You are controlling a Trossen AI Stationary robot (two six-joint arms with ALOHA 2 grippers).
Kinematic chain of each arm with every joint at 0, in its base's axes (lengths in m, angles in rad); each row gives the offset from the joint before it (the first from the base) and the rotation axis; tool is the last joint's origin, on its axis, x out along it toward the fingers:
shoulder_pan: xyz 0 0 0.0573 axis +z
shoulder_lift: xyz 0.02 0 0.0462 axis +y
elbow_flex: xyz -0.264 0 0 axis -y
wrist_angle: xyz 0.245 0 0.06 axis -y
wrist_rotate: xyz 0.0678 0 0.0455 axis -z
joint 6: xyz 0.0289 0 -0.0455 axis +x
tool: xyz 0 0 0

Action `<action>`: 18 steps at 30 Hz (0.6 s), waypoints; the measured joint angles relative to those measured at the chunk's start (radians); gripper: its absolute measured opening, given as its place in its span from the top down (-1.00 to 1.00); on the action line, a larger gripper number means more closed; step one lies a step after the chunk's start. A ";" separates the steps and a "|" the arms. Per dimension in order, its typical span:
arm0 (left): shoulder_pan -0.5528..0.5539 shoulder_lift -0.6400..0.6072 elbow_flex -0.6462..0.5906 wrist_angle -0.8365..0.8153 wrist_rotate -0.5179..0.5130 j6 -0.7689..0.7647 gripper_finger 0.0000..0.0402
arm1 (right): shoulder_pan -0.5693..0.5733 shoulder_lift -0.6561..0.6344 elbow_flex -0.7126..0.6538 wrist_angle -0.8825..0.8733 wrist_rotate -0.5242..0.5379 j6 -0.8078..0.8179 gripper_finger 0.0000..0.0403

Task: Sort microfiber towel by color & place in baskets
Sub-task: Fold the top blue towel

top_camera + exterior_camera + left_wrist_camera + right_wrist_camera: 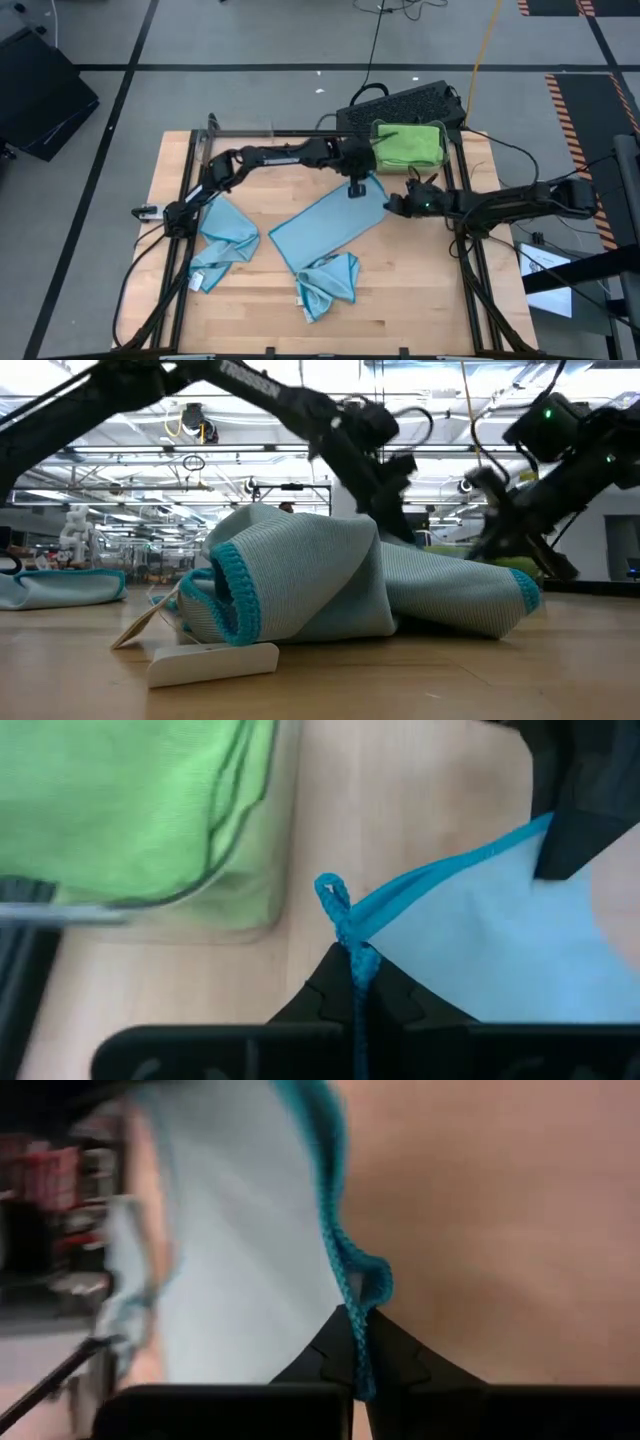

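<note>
Closest to the low camera, a crumpled blue towel [300,585] lies on the wooden table [420,300]. Behind it a flat blue towel [325,225] is stretched between both arms: the left gripper [357,188] pinches its far corner, the right gripper [392,205] pinches the neighbouring edge, both clamped tight. Another blue towel [225,240] lies near the left side. Green towels [408,143] fill a clear basket [441,160] at the back.
</note>
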 joint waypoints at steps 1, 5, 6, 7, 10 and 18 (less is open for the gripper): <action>0.002 -0.019 0.000 -0.017 0.002 -0.007 0.99 | -0.004 -0.020 0.009 0.010 -0.004 -0.031 1.00; -0.004 -0.118 0.000 -0.050 0.019 -0.024 0.99 | -0.019 -0.087 0.062 -0.005 -0.004 -0.110 1.00; -0.007 -0.145 0.001 -0.060 0.019 -0.025 0.99 | -0.027 -0.099 0.082 -0.008 -0.005 -0.129 1.00; -0.010 -0.172 0.002 -0.080 0.017 -0.025 0.99 | -0.034 -0.112 0.101 -0.014 -0.006 -0.148 1.00; -0.019 -0.241 0.001 -0.129 -0.010 -0.039 0.99 | -0.057 -0.134 0.176 -0.008 -0.006 -0.215 1.00; -0.031 -0.438 0.002 -0.156 -0.094 -0.130 1.00 | -0.137 -0.143 0.475 -0.228 -0.057 -0.437 1.00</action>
